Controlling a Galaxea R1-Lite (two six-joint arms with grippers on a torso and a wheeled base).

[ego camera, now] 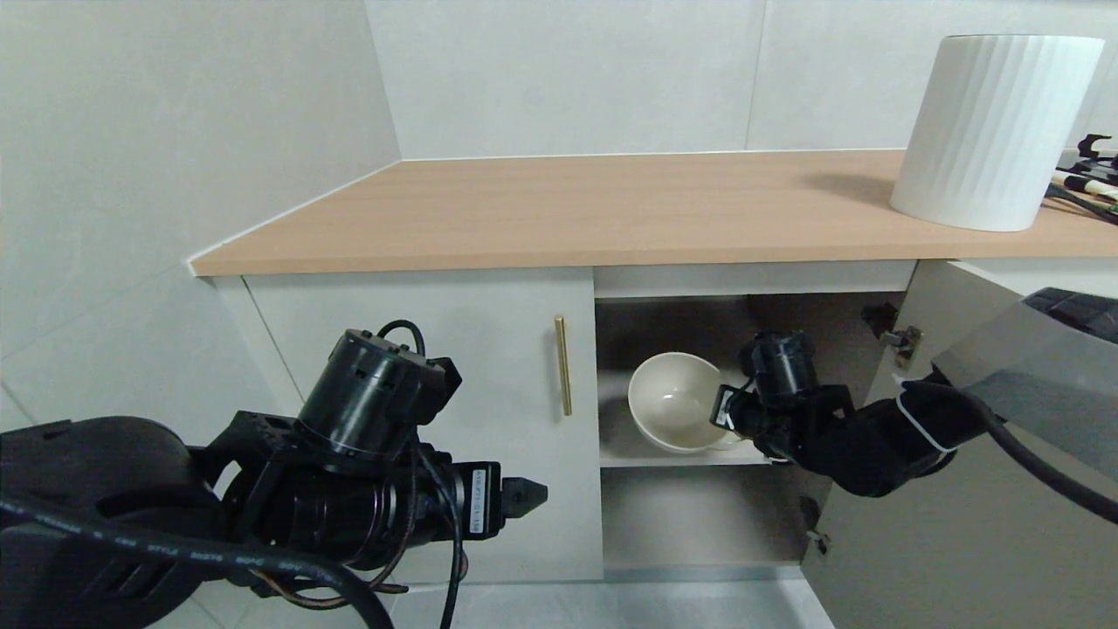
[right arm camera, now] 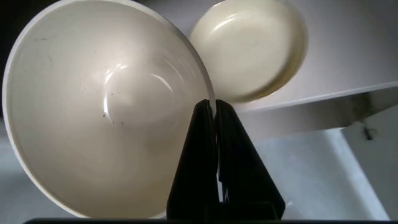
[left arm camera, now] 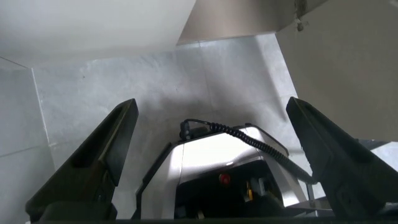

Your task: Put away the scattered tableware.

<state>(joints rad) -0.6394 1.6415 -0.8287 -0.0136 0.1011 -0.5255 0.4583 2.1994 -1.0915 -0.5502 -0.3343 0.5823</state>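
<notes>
While R gripper (right arm camera: 216, 115) pinches rim of glossy round cream bowl (right arm camera: 106, 106), L gripper (left arm camera: 211, 102) spread wide.

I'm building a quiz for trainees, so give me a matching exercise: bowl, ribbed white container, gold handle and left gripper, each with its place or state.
1 bowl
2 ribbed white container
3 gold handle
4 left gripper

A on the countertop
B open and empty
C pinched at the rim by the right gripper
D on the closed cabinet door

Pairs: 1-C, 2-A, 3-D, 4-B
</notes>
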